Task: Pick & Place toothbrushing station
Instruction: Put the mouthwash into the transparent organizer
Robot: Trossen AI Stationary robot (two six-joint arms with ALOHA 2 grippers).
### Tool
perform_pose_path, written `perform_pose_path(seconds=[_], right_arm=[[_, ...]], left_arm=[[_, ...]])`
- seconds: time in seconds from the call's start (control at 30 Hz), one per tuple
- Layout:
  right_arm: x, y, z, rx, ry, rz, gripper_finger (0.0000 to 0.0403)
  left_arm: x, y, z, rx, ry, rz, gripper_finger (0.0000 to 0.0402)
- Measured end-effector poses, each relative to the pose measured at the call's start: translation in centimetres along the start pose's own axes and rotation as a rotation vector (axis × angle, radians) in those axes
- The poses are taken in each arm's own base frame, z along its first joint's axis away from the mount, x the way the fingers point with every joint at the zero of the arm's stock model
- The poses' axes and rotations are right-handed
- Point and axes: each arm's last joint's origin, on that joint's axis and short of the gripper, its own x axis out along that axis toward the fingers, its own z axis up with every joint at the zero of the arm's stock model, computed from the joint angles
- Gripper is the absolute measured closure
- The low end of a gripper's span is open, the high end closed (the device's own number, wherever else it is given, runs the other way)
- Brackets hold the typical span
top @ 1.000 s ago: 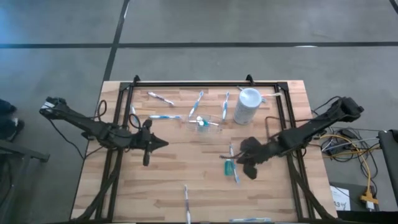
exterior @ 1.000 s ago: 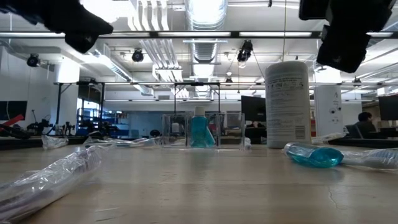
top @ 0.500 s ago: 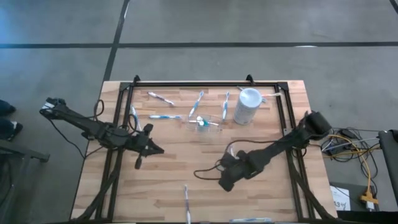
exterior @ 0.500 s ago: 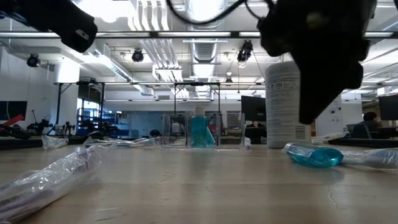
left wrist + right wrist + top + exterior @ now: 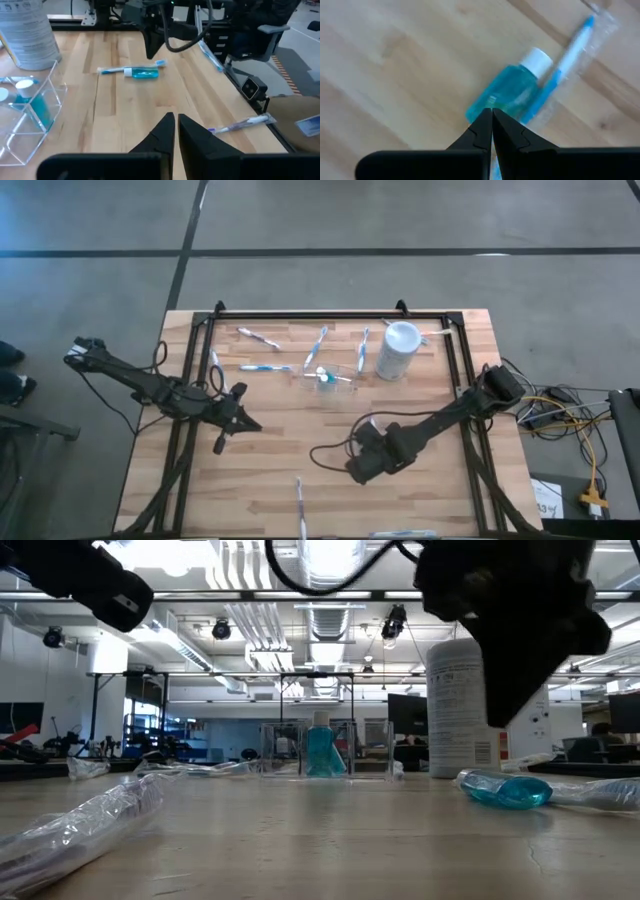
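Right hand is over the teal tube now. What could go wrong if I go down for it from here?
1. The right hand is shut. Lowered like this, it would likely shove or roll the tube rather than grip it, so open first.
2. A wrapped toothbrush lies right against the tube, so the fingers may catch both or snag the wrapper.
The left hand waits over the table's left side, clear of this.

toothbrush (image 5: 300, 508) cut off at table edge

A clear holder (image 5: 325, 750) with a teal tube (image 5: 320, 748) stands beside a white canister (image 5: 463, 708) on the table (image 5: 330, 840).
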Motion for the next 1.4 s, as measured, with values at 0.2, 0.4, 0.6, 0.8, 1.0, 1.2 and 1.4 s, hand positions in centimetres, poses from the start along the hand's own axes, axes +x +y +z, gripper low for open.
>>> perform_pose_path(seconds=[0.2,0.4,0.6,0.8,1.0,1.2,1.4], right_arm=[[1.6,-1.1,-0.1,0.036,0.004,-0.056,0.0394],[2.7,-1.6,1.1,0.022,-0.003,-0.038,0.0394],[3.5,-2.0,2.6,-0.017,-0.009,-0.032,0.0394],[4.1,-1.6,3.7,-0.068,-0.043,0.047,0.0394],[2.1,-0.7,4.0,-0.098,-0.058,0.034,0.0394],[1.4,-1.5,3.0,-0.038,0.102,-0.054,0.0394],[3.0,-1.5,2.4,-0.035,0.147,-0.086,0.0394]], left_arm=[[0.0,-0.1,-0.2,-0.003,0.023,-0.036,0.0376],[0.0,-0.1,-0.2,0.005,0.025,-0.046,0.0376],[0.0,-0.1,-0.2,0.003,0.025,-0.046,0.0376],[0.0,-0.1,-0.2,0.002,0.027,-0.046,0.0376],[-0.1,0.0,-0.6,-0.005,0.064,-0.039,0.0376],[-0.1,0.0,-0.7,-0.006,0.075,-0.037,0.0376],[-0.1,0.0,-0.7,-0.030,0.075,-0.037,0.0376]])
